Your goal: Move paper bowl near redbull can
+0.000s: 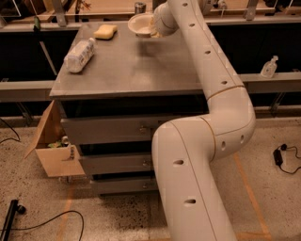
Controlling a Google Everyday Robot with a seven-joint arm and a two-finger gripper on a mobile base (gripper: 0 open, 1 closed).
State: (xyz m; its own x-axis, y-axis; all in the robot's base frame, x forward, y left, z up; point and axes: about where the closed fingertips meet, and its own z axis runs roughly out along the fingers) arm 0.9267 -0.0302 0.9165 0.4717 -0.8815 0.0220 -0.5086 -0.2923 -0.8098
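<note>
Camera view shows the pincer point(153, 27) clamped on the 3 o'clock rim of the paper bowl point(140, 23), at the 12 o'clock edge of the counter point(141, 70) near the redbull can point(139, 7); light and crushable, it likely wants a gentle pinch on that rolled rim.

Dull brushed-metal table top point(141, 66); matt off-white paper bowl point(139, 23), smooth cream plastic gripper point(153, 26) at its right rim; greyish metal redbull can point(139, 7); crinkly clear plastic bottle point(80, 54); porous yellow sponge point(105, 32); brown cardboard box point(52, 153)
</note>
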